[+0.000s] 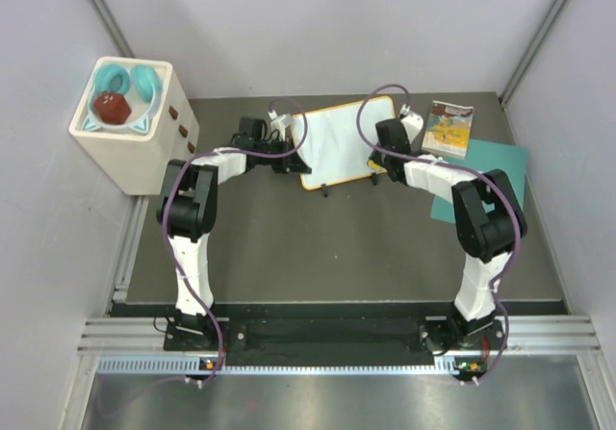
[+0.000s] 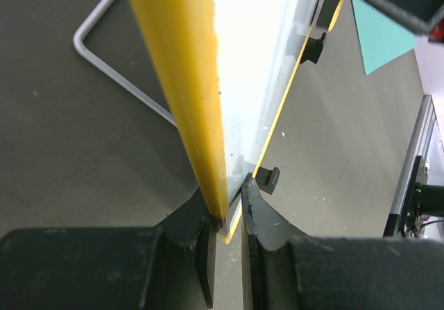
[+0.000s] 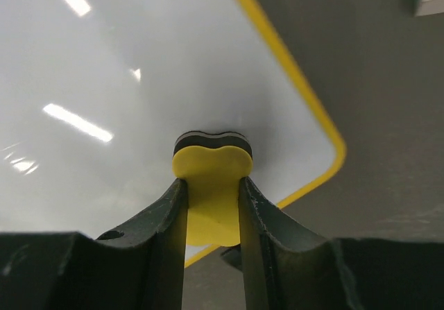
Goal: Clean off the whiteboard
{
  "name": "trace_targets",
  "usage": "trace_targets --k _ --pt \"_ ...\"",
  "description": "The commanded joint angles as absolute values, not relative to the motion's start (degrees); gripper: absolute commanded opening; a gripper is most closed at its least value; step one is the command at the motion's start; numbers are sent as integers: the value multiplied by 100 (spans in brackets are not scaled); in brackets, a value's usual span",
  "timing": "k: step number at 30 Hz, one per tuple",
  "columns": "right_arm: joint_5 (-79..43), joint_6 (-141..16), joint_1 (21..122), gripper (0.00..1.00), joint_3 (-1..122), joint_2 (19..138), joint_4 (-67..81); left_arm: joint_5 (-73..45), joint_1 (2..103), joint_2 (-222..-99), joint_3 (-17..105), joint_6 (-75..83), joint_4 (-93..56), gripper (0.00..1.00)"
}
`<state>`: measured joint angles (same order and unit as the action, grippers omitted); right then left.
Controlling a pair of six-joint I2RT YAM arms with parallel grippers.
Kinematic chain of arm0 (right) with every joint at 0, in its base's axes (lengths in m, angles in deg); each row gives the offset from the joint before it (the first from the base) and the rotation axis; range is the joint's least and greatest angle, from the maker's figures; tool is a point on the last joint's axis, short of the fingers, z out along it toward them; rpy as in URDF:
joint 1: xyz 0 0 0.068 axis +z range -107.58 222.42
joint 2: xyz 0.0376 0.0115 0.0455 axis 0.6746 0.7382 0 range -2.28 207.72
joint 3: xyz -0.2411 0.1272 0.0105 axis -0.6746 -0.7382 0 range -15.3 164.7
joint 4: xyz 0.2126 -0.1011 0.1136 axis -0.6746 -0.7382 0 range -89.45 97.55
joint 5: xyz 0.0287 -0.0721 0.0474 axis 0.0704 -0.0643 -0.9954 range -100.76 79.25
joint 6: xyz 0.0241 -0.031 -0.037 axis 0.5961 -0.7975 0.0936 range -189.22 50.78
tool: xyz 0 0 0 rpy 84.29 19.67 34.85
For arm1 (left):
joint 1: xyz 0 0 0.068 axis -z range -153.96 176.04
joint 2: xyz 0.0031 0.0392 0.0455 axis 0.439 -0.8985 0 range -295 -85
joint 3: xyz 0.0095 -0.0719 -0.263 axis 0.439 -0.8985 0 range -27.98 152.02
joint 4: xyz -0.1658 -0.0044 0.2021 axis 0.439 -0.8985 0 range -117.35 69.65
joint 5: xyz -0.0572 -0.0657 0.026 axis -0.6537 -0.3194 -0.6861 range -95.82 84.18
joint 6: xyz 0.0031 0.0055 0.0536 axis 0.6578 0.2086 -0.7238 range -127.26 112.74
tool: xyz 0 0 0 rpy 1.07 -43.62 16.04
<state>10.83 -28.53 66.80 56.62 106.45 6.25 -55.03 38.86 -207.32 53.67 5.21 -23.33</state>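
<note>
The whiteboard (image 1: 337,141), white with an orange-yellow rim and small black feet, stands tilted at the back middle of the table. Its face looks blank. My left gripper (image 1: 289,156) is shut on the board's left edge; in the left wrist view the yellow rim (image 2: 184,95) sits between my fingers (image 2: 225,209). My right gripper (image 1: 382,156) is shut on a yellow eraser (image 3: 211,185) with a black pad. The pad presses on the board's face (image 3: 125,67) near a rounded corner.
A white box (image 1: 135,122) with teal headphones and a red object stands at the back left. A small picture book (image 1: 449,128) and a teal sheet (image 1: 491,175) lie at the back right. Grey walls close in both sides.
</note>
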Motion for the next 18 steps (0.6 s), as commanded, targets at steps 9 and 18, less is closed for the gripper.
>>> trace_targets --k 9,18 --pt "1491 -2914 5965 0 5422 10389 385 -4141 3905 -21086 5165 -181 -3195 0" --pt "894 -3168 6140 0 5439 10433 921 -4150 3905 -21094 5165 -181 -3186 0"
